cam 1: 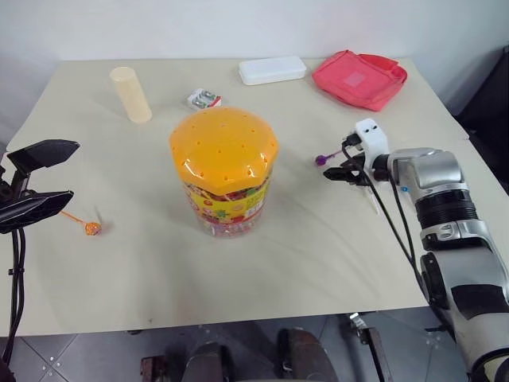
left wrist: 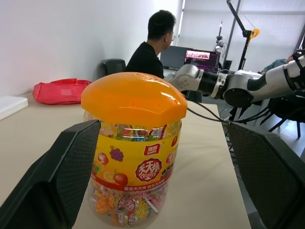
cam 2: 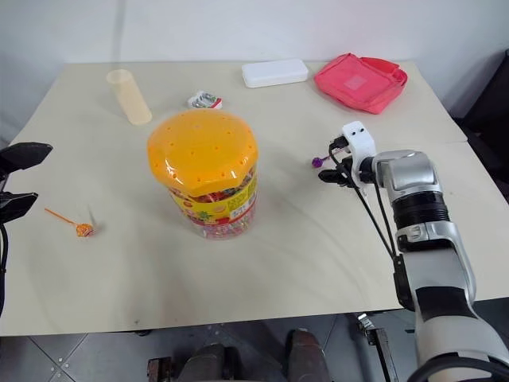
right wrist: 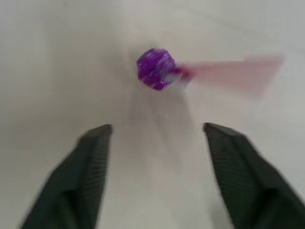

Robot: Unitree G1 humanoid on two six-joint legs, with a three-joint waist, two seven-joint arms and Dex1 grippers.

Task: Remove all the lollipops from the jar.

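Note:
The jar [cam 1: 223,171], a clear tub with a printed label and a domed orange lid, stands upright mid-table; wrapped sweets show through its wall. An orange lollipop [cam 1: 91,229] lies on the table to its left. To the jar's right a purple lollipop [right wrist: 156,68] sits just beyond the tips of my right gripper [cam 1: 337,163], which is open and holds nothing; the lollipop's stick is blurred. My left gripper [cam 1: 73,170] hovers open at the table's left edge, its fingers pointing toward the jar [left wrist: 133,143] from a distance.
A pale cream cylinder [cam 1: 131,94], a small packet [cam 1: 203,99], a white box [cam 1: 272,69] and a red pouch [cam 1: 359,78] lie along the far side of the table [cam 1: 318,255]. A person [left wrist: 152,47] sits beyond the table.

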